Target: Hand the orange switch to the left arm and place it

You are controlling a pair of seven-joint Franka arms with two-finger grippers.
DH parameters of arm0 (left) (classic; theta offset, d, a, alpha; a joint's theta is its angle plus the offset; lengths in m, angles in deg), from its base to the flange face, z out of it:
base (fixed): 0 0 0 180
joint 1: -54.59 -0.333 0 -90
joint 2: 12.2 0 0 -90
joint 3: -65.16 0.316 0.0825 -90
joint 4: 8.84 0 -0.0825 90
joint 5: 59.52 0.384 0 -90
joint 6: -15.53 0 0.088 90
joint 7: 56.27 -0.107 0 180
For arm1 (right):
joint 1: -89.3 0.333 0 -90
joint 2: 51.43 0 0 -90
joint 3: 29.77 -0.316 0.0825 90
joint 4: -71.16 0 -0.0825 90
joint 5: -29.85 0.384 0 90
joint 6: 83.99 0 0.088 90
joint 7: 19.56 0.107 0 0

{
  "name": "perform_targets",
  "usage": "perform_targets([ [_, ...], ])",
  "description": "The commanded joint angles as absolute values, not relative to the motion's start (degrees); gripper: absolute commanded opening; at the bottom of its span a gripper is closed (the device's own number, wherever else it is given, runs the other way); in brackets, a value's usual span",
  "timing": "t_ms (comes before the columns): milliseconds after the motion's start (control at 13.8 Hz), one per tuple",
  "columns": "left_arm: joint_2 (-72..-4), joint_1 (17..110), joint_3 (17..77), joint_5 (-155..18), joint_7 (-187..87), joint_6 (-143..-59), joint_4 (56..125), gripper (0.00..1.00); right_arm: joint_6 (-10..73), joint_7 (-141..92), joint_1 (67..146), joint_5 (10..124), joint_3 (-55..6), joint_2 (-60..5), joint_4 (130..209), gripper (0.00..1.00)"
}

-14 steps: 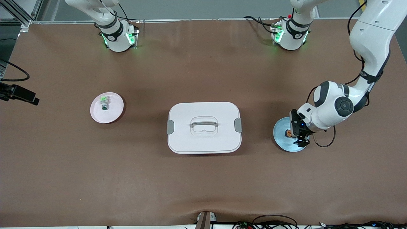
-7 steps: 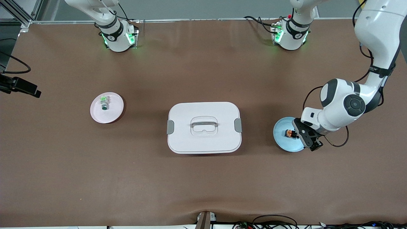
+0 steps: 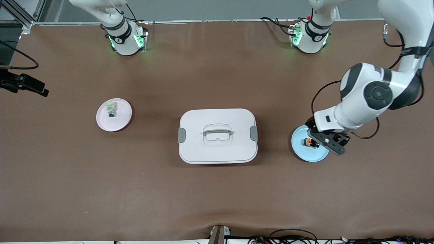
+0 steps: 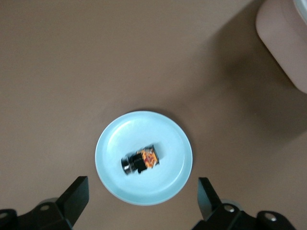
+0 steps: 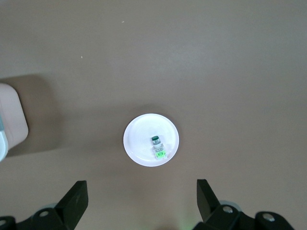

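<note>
The orange switch (image 3: pixel 310 142) lies on its side on a light blue plate (image 3: pixel 300 151), at the lower right of centre in the front view, toward the left arm's end of the table. In the left wrist view the orange switch (image 4: pixel 139 161) sits near the middle of the light blue plate (image 4: pixel 115 143), black body at one end and orange part at the other.

The left gripper (image 3: pixel 328 142) hangs over the plate's edge, its jaws spread wide and holding nothing; in its wrist view the two fingertips (image 4: pixel 76 196) stand well apart on either side of the plate, clear of the switch.

The box (image 3: pixel 217 135), white with grey side latches, rests at the centre of the front view, well apart from the blue plate. Its corner shows in the upper right of the left wrist view.

At middle left of the front view a pink plate (image 3: pixel 120 121) carries a small green-and-white component (image 3: pixel 110 109).

The right gripper (image 5: pixel 141 203) is high over that pink plate, jaws wide apart and empty; the right arm waits. The right gripper's black fingers jut in at the front view's left edge.
</note>
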State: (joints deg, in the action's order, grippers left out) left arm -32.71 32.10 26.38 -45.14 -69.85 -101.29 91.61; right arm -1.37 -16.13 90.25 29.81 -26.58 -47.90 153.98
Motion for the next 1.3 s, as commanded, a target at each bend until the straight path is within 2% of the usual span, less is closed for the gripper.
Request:
perform_targets([
  [0,-32.4,31.8,25.3,-46.7,-59.5,-90.2,83.0,1.0,0.8,-23.4,89.0,29.9,-27.2,-50.9,158.2,1.0],
  [217,-30.5,32.0,24.8,-46.2,-51.4,-85.9,79.9,1.0,1.0,-23.4,88.6,29.2,-27.3,-51.1,158.1,1.0],
  [650,-23.7,32.3,25.9,-46.1,-41.4,-83.2,79.9,1.0,2.1,-23.0,88.3,30.0,-27.2,-53.1,158.9,1.0],
  [722,-23.4,33.7,27.9,-46.2,-41.5,-82.8,79.9,1.0,2.3,-23.0,88.3,30.0,-27.2,-53.3,159.1,1.0],
  [939,-20.9,45.1,41.5,-46.9,-41.9,-81.8,80.3,1.0,2.3,-23.0,88.5,29.9,-27.2,-53.3,159.0,1.0],
  [1228,-16.8,53.6,51.3,-49.4,-43.9,-79.6,80.3,1.0,1.7,-23.0,88.8,29.3,-27.2,-53.0,158.6,1.0],
])
